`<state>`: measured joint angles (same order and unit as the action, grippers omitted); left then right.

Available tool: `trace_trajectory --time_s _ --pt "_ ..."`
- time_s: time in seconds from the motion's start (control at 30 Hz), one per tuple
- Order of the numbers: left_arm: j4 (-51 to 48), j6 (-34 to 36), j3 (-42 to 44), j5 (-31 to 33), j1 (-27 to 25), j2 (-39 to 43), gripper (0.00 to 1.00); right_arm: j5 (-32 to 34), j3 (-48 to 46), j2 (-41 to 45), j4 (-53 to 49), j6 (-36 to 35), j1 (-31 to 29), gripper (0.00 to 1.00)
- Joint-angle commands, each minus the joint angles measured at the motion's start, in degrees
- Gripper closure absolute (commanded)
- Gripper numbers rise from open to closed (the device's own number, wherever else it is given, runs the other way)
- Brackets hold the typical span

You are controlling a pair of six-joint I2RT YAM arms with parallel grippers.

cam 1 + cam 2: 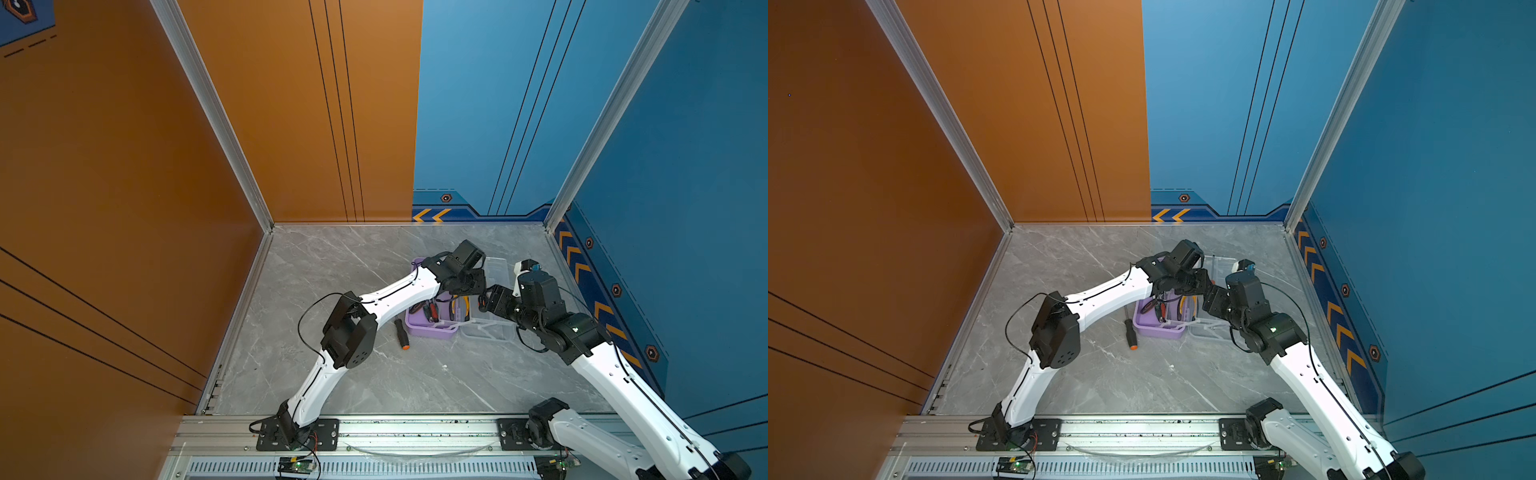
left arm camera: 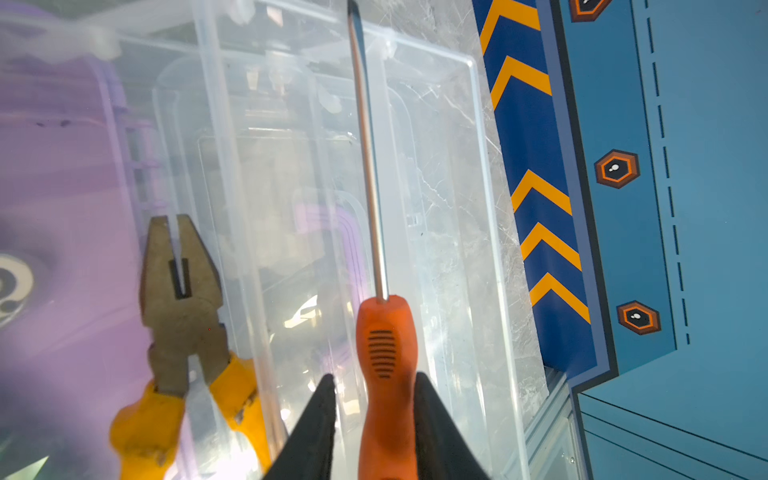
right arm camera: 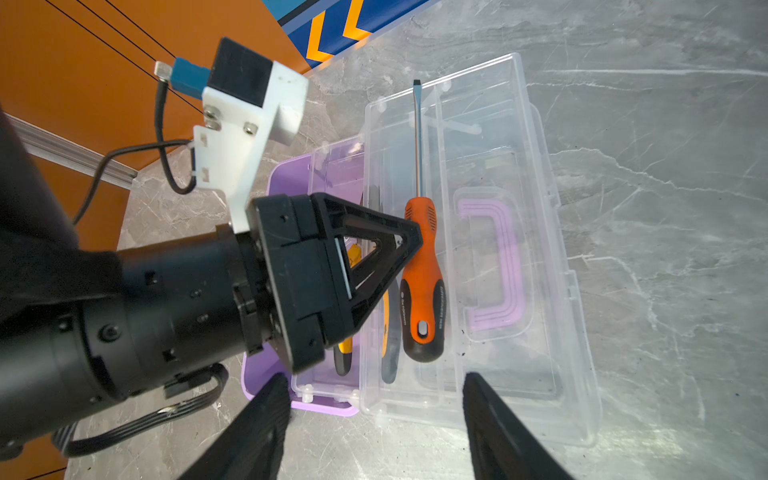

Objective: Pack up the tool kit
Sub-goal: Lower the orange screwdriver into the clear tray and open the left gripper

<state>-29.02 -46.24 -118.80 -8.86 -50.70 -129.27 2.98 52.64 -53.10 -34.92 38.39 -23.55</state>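
Case (image 3: 286,178) lilac; lid (image 3: 582,332) clear, its handle (image 3: 494,266) pale purple. Orange screwdriver (image 3: 422,257) has an orange grip with black inlay and a steel shaft. Pliers (image 2: 183,291): dull brown-grey head, yellow handles. Black screwdriver (image 1: 401,333) has an orange butt. Table (image 1: 374,382) is grey marble, white-veined. Orange wall (image 1: 124,166), blue wall (image 1: 706,166) with yellow chevrons (image 1: 573,253) on navy

Lid (image 3: 552,291), clear glossy plastic; case (image 3: 286,174), matt lilac plastic; orange screwdriver (image 3: 422,266), ribbed plastic handle, bright steel shaft; bench (image 3: 665,208), smooth grey marbled.
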Motion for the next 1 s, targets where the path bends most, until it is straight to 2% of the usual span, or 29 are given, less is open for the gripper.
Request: trace_trajectory --time_s 0.0,0.13,0.3,0.43,0.6,0.8,0.97 --pt "-4.3 2.6 2.1 2.1 2.4 3.0 0.61 -0.1 0.9 -0.1 -0.9 -0.6 0.2 0.32" --pt "-4.3 5.9 3.1 4.5 2.6 7.0 0.56 0.9 3.7 -0.6 -1.9 -1.3 -0.5 0.32" --pt "-4.4 9.7 7.9 8.1 2.9 13.1 0.56 4.6 7.6 -1.9 -3.3 -2.1 -3.9 0.32" --pt "-4.4 11.4 16.0 11.8 3.1 19.4 0.56 9.7 8.8 -3.4 -3.6 -2.5 -9.4 0.33" --pt "-4.5 11.2 29.4 19.0 3.4 29.1 0.56 17.2 11.2 -7.5 -5.1 -3.7 -19.3 0.33" --pt "-5.9 7.2 42.9 22.9 5.0 38.2 0.54 15.4 10.9 -11.8 -2.9 -3.6 -21.3 0.33" --pt "-6.6 4.0 50.0 23.5 5.4 42.2 0.5 12.6 12.0 -15.1 -1.6 -3.7 -21.5 0.32"
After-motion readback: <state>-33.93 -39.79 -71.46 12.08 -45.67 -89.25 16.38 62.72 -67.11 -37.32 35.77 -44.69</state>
